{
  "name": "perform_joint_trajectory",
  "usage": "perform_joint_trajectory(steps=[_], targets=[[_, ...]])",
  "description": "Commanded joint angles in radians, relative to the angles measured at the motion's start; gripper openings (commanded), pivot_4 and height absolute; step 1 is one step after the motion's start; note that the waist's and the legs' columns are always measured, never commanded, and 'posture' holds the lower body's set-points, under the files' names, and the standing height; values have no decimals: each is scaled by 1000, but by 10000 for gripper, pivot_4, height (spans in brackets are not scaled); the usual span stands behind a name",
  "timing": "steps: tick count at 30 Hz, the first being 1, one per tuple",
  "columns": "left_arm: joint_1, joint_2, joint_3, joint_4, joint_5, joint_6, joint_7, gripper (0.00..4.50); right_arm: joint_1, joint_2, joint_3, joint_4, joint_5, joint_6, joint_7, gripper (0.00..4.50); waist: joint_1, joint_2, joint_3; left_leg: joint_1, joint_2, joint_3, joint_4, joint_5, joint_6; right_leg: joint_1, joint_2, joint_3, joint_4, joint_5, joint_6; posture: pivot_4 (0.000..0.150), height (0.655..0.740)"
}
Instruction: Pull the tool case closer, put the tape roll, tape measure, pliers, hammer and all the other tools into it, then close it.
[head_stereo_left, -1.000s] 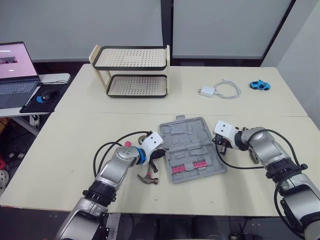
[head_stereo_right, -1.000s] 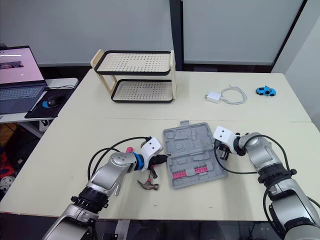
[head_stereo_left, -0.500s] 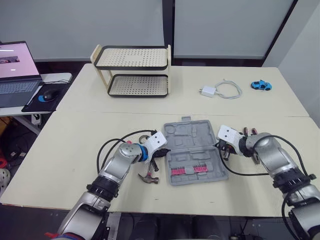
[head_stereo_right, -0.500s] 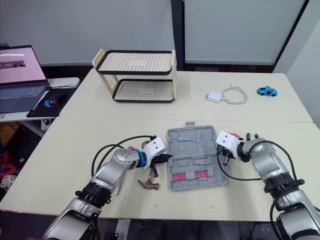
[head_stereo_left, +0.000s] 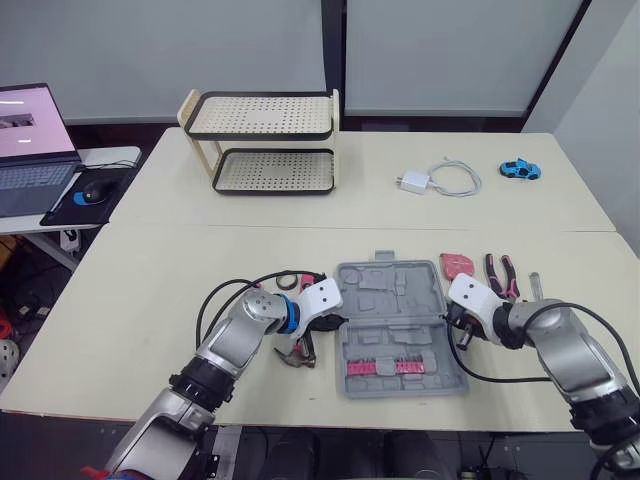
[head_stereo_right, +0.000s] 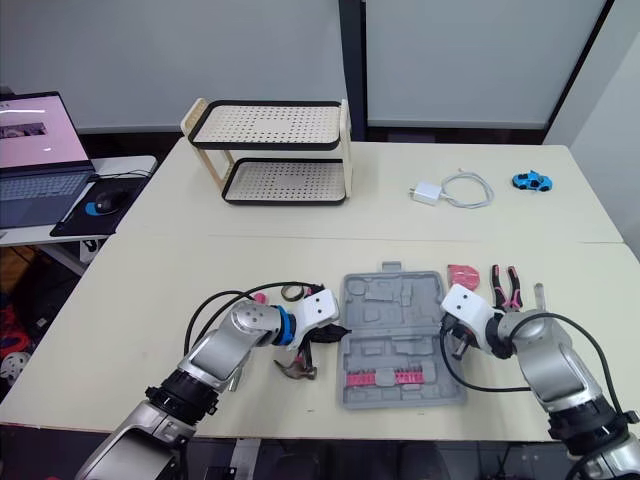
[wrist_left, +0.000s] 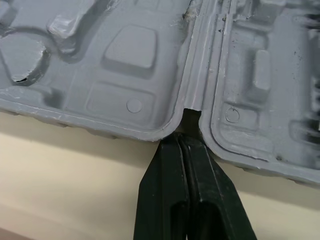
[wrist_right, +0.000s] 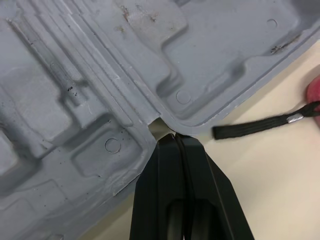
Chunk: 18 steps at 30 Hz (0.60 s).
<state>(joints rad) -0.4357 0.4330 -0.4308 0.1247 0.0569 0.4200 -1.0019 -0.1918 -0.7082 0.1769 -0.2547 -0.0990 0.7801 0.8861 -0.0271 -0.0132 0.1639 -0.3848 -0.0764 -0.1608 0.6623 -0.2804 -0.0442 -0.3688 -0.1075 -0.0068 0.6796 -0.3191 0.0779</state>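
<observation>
While seemingly closed, grippers flanking tool case

- One tool case
- One hammer
- One pair of pliers
- One tape measure
- One two-tier rack
- One charger with cable
- One toy car
- One laptop

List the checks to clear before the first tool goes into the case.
1. Tool case open, flat: ok.
2. Case near the table's front edge: ok.
3. Left gripper free to pick: not ok, shut, tips at the case's hinge notch.
4. Right gripper free: not ok, shut at the opposite notch.
5. Pliers and tape measure unobstructed: ok, on the table beyond the right gripper.
6. Hammer graspable: cannot tell, partly hidden by the left gripper.
</observation>
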Motion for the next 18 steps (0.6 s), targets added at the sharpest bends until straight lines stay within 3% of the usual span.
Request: perform_joint_trajectory(steps=[1, 18], targets=[[17, 4, -31, -89, -18, 17, -37, 223, 43, 2, -20, -140, 51, 55, -6, 0, 0, 0, 0, 0, 0, 0, 0, 0, 0, 0, 0, 0, 0, 0, 0, 1500, 7400], [72, 98, -81, -183, -8, 15, -126, 223, 180, -17, -18, -345, 138, 209, -67, 0, -1, 0, 0, 0, 0, 0, 0, 0, 1, 0, 0, 0, 0, 0, 0, 1500, 7400]])
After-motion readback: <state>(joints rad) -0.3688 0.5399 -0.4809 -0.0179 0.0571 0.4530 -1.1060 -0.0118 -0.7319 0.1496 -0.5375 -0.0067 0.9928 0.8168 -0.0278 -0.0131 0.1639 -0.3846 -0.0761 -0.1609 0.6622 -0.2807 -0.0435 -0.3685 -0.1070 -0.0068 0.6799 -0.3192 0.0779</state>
